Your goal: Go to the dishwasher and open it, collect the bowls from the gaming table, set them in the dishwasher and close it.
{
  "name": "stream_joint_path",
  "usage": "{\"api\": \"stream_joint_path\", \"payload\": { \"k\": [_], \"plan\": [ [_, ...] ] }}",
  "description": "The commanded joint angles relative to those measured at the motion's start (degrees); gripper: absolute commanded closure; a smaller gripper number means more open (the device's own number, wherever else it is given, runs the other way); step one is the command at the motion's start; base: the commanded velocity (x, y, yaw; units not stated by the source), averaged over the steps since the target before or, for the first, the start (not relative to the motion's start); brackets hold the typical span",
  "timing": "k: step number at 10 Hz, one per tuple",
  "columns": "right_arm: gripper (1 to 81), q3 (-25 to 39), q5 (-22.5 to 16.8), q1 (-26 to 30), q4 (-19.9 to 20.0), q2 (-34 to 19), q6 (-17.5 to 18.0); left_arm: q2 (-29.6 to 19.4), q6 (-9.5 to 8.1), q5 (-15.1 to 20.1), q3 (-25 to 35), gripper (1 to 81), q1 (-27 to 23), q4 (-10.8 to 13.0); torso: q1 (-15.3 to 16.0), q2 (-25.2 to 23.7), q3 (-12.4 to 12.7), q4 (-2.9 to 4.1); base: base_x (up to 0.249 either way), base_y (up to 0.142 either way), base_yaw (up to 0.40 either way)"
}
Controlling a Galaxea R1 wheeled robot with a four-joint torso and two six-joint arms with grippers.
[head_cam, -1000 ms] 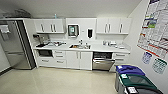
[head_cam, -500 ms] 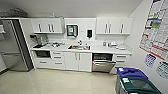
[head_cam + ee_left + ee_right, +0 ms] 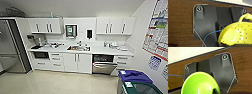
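Observation:
The dishwasher point(image 3: 104, 67) sits under the white counter, right of the sink cabinet. Its steel door leans partly open, with the dark interior showing above it. A yellow bowl point(image 3: 238, 36) dotted with small holes, with a loop handle, shows large in the left wrist view. My left gripper point(image 3: 219, 44) holds it by the rim. A bright green bowl point(image 3: 199, 84) shows large in the right wrist view, and my right gripper point(image 3: 214, 91) grips its rim with one dark finger inside. The gaming table is out of view.
A steel fridge point(image 3: 10, 47) stands at the left end of the counter point(image 3: 100, 50). A sink point(image 3: 78, 47) lies mid-counter. Blue-lidded and green-lidded bins point(image 3: 135, 80) stand near the right wall, close to the dishwasher. Pale floor point(image 3: 57, 82) lies open in front of the cabinets.
The whole head view has shifted slightly, so the camera has moved a little nearer the kitchen counter. The dishwasher door stands as before.

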Motion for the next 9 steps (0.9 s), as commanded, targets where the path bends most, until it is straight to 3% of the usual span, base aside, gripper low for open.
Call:
{"api": "stream_joint_path", "payload": {
  "k": [1, 9],
  "plan": [
    [81.1, 0.37, -3.34, 2.75, -0.71, -1.04, -0.14, -0.41, 0.15, 2.99, -0.05, 81.1, -2.79, 0.34, 0.00, 0.00, 0.00, 0.00, 0.190, 0.000, 0.000],
    [81.1, 0.11, -3.25, 2.49, -0.62, -1.04, -0.14, -0.32, 0.15, 2.99, 0.13, 81.1, -2.71, 0.34, 0.07, 0.02, 0.00, 0.00, 0.135, 0.000, 0.000]
  ]
}}
